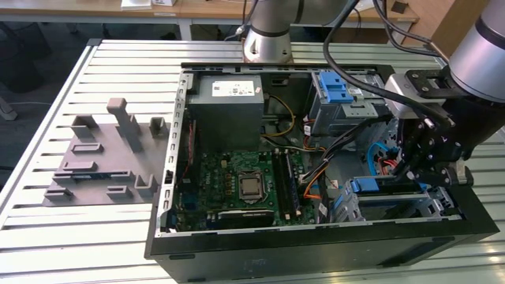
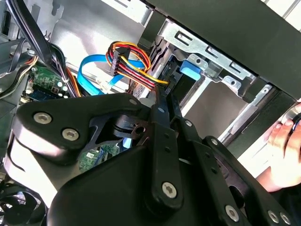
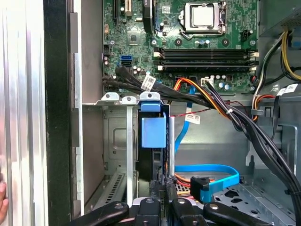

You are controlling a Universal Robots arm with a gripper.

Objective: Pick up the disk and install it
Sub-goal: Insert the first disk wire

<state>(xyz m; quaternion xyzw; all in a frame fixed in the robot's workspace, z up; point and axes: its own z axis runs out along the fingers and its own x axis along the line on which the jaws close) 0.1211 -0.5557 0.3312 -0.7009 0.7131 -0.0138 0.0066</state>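
Down inside the open computer case (image 1: 170,195), at its corner on the exterior view's right, the black gripper (image 1: 416,177) hangs over the metal drive cage (image 1: 438,207). Its fingers (image 3: 160,186) reach to the edge of the disk (image 3: 151,155), which stands on edge in a slot of that cage with its blue bracket tab (image 3: 154,132) facing outward; they look drawn close together about the disk's end, though the linkages hide the tips and I cannot tell whether they truly pinch it. Just beside the disk, a blue data cable (image 3: 207,169) curls across the cage floor, and a bundle of red, yellow and orange wires (image 2: 134,66) runs to the disk's back end in the second wrist view. A person's hand (image 2: 287,141) rests outside the case wall. Farther in, the green motherboard (image 1: 236,183) lies flat with its processor socket (image 1: 252,184), and beyond it sit the grey power supply (image 1: 229,100) and a second blue-latched bay (image 1: 339,94). Well apart, on the slatted table (image 1: 47,236), a grey fixture block (image 1: 103,160) stands.
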